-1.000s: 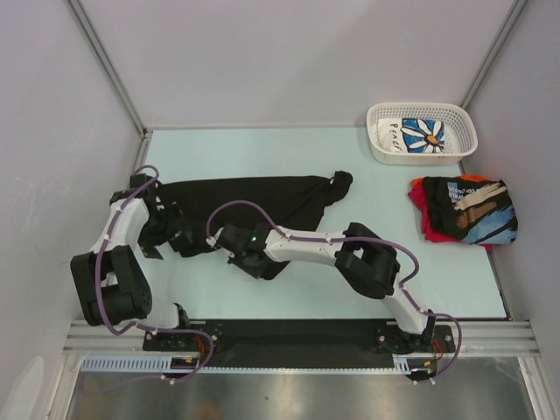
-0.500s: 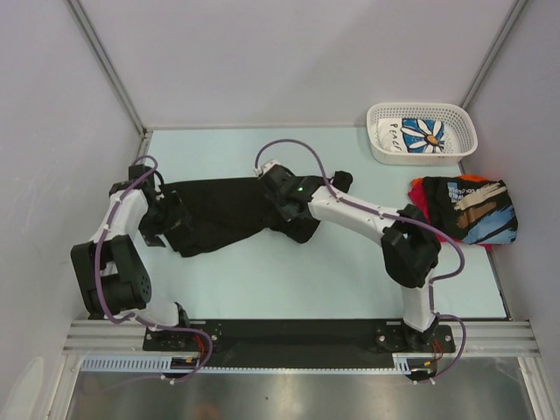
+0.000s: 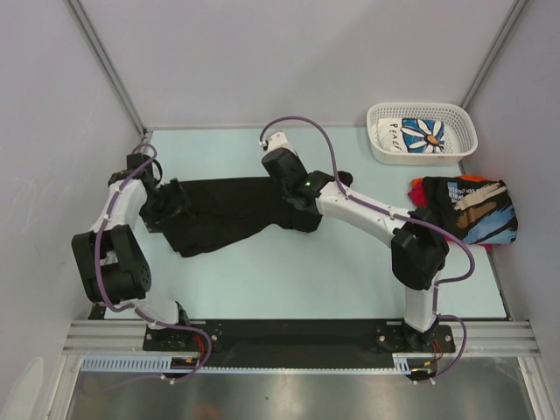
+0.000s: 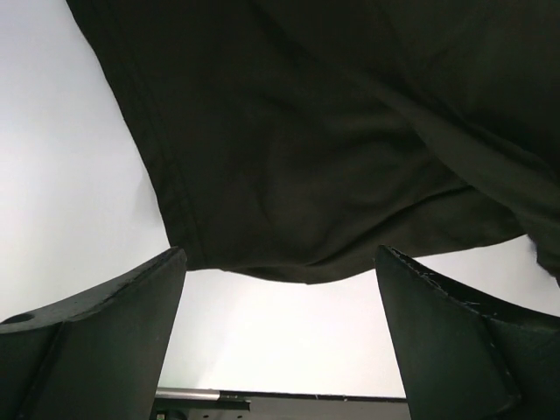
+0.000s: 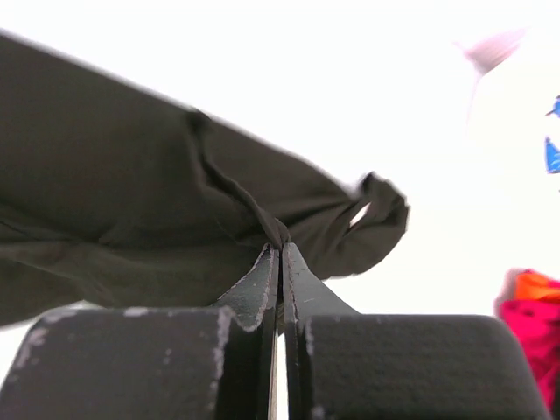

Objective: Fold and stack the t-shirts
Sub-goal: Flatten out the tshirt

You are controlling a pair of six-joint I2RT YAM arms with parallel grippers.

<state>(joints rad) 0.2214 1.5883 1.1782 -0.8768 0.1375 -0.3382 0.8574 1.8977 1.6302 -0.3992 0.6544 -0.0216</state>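
Observation:
A black t-shirt [image 3: 227, 210] lies stretched across the left and middle of the table. My right gripper [image 3: 300, 217] is shut on a pinched fold of it [image 5: 281, 248], and cloth drapes left and right from the fingertips. The shirt's right end is bunched [image 3: 341, 181]. My left gripper [image 3: 175, 208] stands open at the shirt's left end. In the left wrist view its fingers [image 4: 131, 297] hold nothing, and the shirt's hem [image 4: 289, 271] lies just past the tips. A black printed t-shirt [image 3: 477, 210] lies on a red one [image 3: 427, 220] at the right.
A white lattice basket [image 3: 378, 144] stands at the back right with a white daisy-print t-shirt [image 3: 424, 134] inside. The enclosure's walls close in the left, back and right sides. The black base rail [image 3: 280, 331] runs along the near edge.
My right gripper has carried its fold of the black shirt from the near middle of the table toward the back, doubling the cloth over. My left gripper has shifted slightly back and stays open.

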